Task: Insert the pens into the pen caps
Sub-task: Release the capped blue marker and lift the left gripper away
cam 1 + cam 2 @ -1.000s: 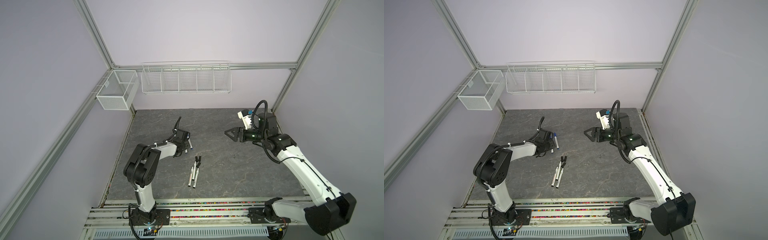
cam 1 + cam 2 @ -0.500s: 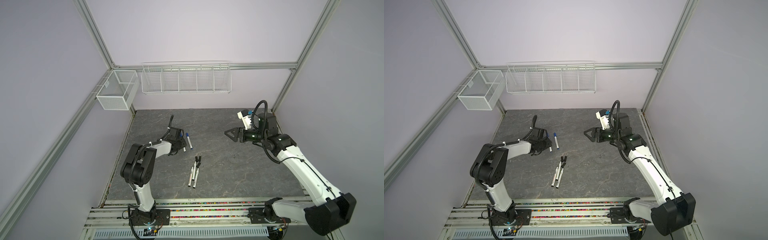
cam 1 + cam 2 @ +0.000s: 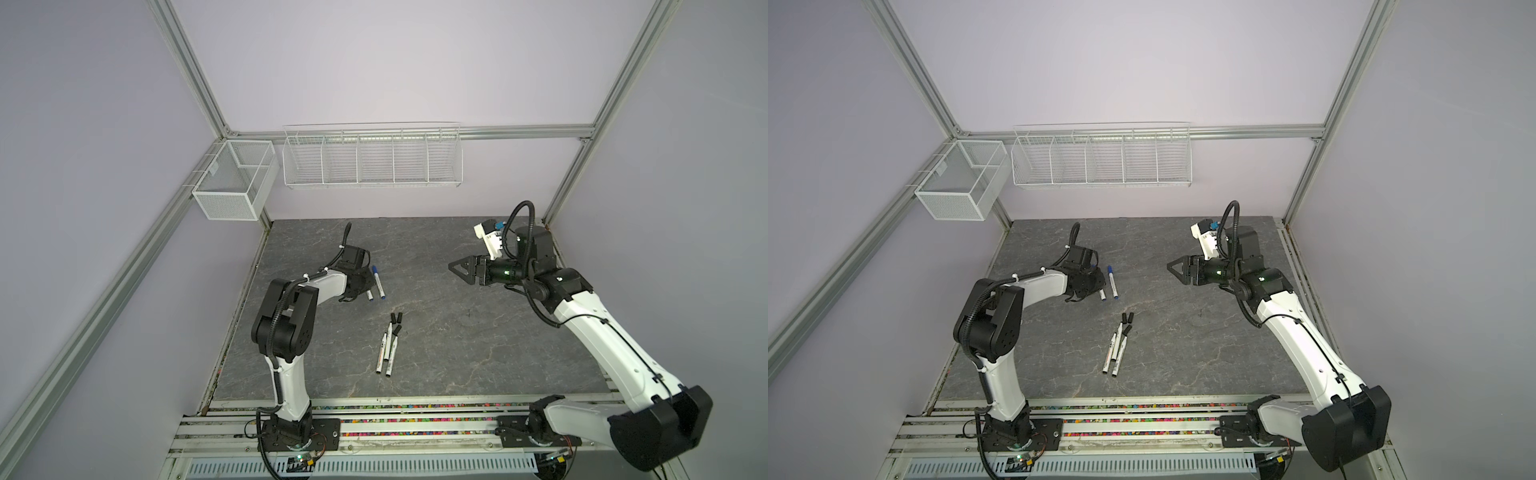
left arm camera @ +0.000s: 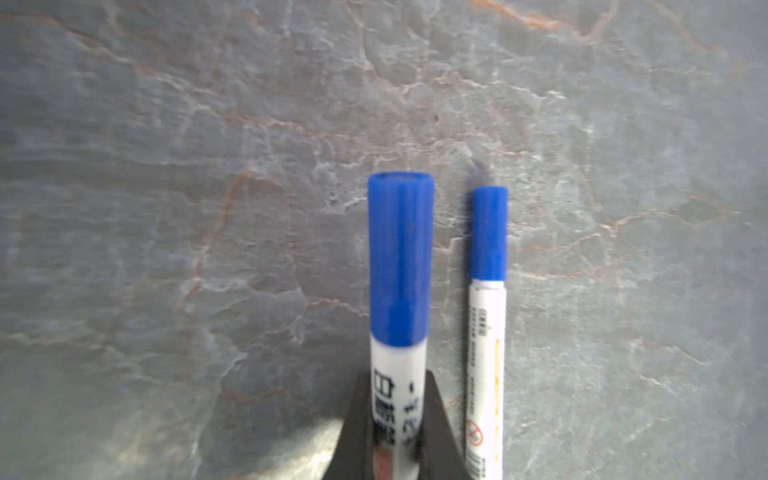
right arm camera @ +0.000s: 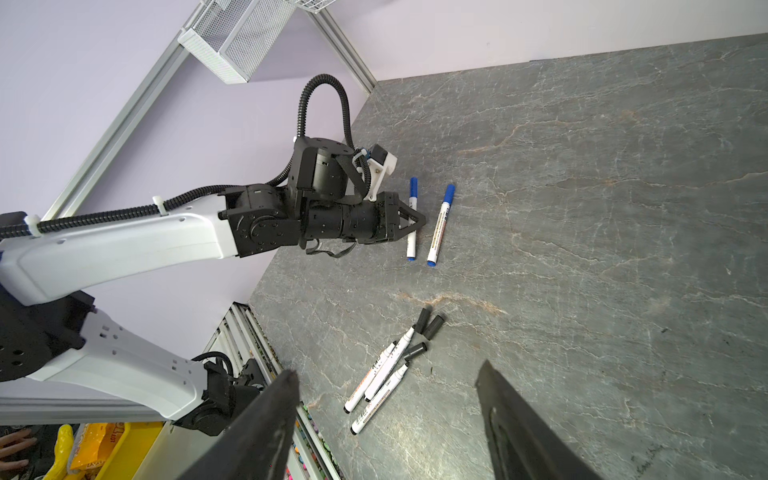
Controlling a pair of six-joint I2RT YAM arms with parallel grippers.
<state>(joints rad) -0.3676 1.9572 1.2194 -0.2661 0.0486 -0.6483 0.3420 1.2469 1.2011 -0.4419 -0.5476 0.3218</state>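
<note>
We see two blue pens (image 5: 441, 224) capped at ten o'clock, left pincer (image 5: 417, 219) pinching one; three black pens (image 5: 380, 376) uncapped, right pincer (image 5: 387, 370) spread.

1 capped blue pen (image 4: 488, 324) lies just beside the left gripper's (image 4: 397, 376) held pen (image 4: 400, 257); ahead, bare tabletop (image 4: 208, 166). Before the right gripper (image 5: 387, 370), 3 black pens (image 5: 380, 371) obstruct.

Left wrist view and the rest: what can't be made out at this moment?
- The held blue pen: in the left wrist view the jaws cover its rear barrel, the edge cuts it off, and its print is blurred.
- The left gripper: in both top views its own body hides the grip.
- The black pens: print too small to read in every view.
</note>
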